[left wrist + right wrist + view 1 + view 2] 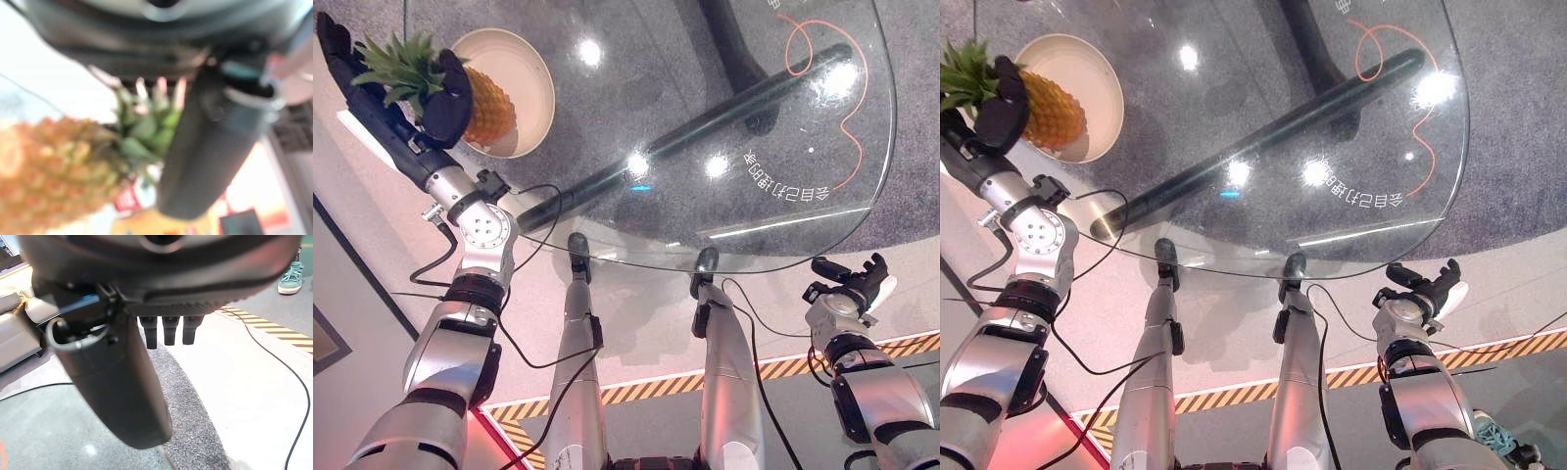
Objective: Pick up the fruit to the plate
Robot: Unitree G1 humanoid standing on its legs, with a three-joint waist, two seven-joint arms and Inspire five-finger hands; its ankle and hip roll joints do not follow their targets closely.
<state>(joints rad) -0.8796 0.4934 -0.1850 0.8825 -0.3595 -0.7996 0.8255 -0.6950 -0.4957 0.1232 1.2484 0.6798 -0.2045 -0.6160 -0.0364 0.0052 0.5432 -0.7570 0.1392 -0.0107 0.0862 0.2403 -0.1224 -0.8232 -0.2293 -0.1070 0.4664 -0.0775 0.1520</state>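
A big round clear glass table (724, 211) fills the top and middle of the head views. Through the glass you can see grey speckled carpet (607, 117) and a dark table leg bar (705, 122), and a thin orange line printed on the glass curls at the upper right. Bright lights shine on the glass. Along the bottom of the frame the floor is pale, with a yellow and black striped tape line (636, 390).

At the upper left of the frame sits a round cream plate (533, 83) on the glass. The orange-brown pineapple with green spiky leaves (489, 108) lies over the plate's left side. The dark left hand (445, 93) is open around the pineapple's leaves, not gripping, with the leaves poking out to the left. In the left wrist view the leaves stick up right beside the thumb (205, 147), and the fruit hangs next to it.

At the lower right of the frame the dark right hand (862, 279) is off the table's edge, over the pale floor. Its fingers (168, 330) are loosely bent and hold nothing. A teal shoe (293, 279) of a person shows far off on the floor.
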